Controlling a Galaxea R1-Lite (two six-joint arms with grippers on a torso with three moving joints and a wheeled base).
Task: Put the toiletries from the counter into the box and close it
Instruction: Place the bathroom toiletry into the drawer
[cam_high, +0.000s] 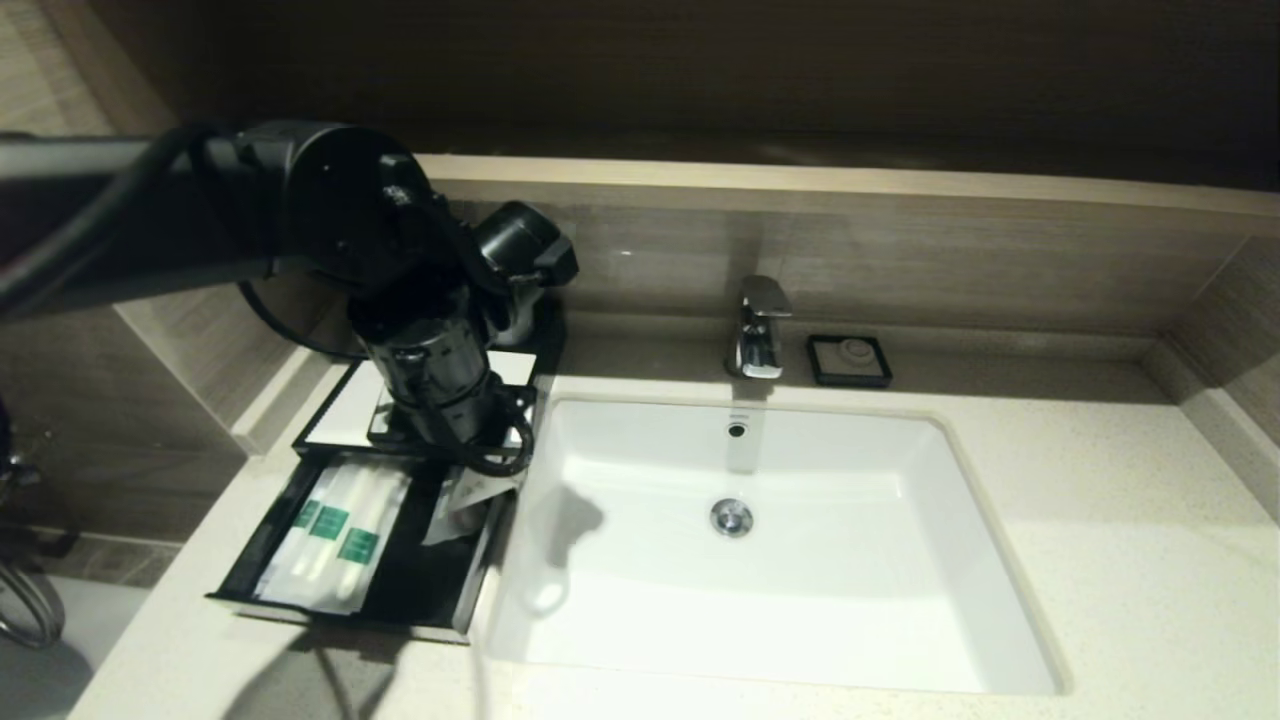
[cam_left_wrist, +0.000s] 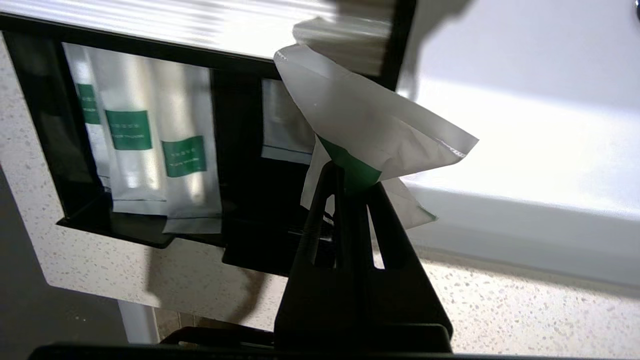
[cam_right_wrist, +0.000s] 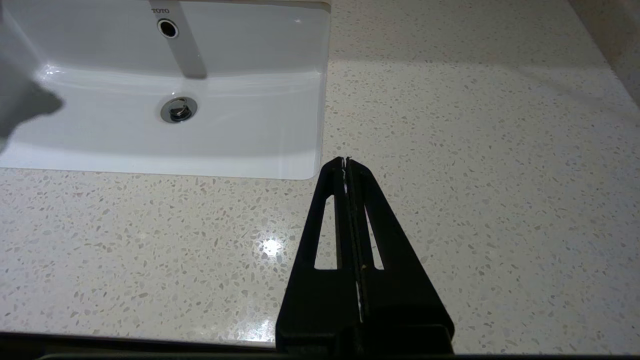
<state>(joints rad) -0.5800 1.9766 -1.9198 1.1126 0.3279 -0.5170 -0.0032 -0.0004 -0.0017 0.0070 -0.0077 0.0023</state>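
Nearest, the right gripper (cam_right_wrist: 346, 161) hangs with fingers pressed together over the counter (cam_right_wrist: 475, 150) by the sink's (cam_right_wrist: 280, 85) right front corner; the left gripper (cam_left_wrist: 345, 172) is clamped on a white packet (cam_left_wrist: 370, 125) above the box's (cam_high: 340, 410) open drawer (cam_high: 262, 545) at the counter's left edge, where three green-labelled packets (cam_high: 335, 530) lie.

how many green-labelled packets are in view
5: three white plastic packets side by side in the open black drawer, another further inside, one held by the left gripper. More may be hidden.
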